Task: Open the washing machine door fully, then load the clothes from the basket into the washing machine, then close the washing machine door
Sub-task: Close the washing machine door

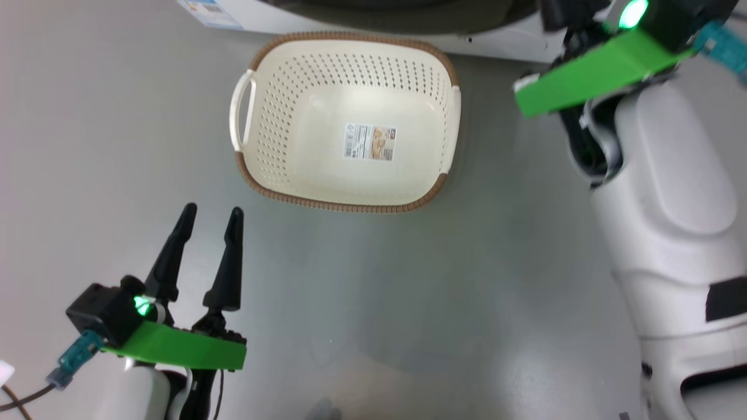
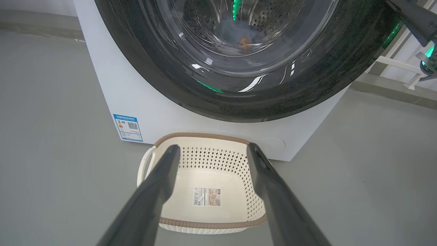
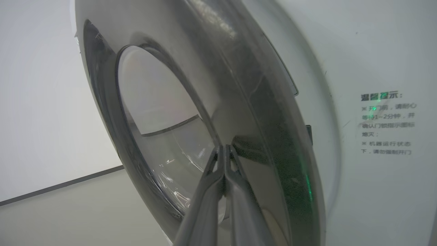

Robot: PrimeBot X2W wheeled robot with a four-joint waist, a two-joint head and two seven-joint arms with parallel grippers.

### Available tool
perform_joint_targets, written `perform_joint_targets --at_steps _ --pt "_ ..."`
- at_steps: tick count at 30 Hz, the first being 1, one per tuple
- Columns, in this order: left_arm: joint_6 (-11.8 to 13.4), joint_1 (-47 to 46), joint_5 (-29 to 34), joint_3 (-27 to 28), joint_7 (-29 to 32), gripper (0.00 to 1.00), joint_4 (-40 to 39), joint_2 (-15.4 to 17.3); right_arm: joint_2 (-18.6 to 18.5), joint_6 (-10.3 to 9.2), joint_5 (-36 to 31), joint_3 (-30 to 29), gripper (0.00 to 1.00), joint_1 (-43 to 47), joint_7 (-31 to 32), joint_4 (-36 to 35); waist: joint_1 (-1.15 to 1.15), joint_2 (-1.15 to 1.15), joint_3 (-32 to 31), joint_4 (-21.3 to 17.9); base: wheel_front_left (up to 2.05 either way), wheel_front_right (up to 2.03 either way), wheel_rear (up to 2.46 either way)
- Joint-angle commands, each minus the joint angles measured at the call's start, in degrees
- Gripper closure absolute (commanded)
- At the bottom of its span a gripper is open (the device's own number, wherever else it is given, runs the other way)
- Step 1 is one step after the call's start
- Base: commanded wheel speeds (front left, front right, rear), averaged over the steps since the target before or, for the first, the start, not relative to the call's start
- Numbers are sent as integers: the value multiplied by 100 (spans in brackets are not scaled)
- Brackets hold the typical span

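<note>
My left end effector: fingers apart, near the cream perforated plastic basket. My right end effector: fingers together, at the round black-rimmed glass door.

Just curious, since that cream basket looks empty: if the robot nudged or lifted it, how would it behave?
Probably light: the basket is perforated plastic with only a sticker inside. On the smooth floor it would likely slide rather than tip, being wide and low. Its moulded walls look stiff.

floor: grey | on it: cream basket, white washing machine just behind
</note>
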Motion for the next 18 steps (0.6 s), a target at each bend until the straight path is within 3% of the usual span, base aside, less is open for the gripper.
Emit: perform_joint_targets --at_steps 1,18 --pt "-17 -127 -58 137 -52 0 -148 221 161 7 -52 -34 100 -285 -26 -69 0 0 238 10 0 0 0" --pt "-17 -498 -194 -14 -52 0 -241 298 161 7 -155 -438 100 -1468 -26 190 0 0 780 -68 0 0 0"
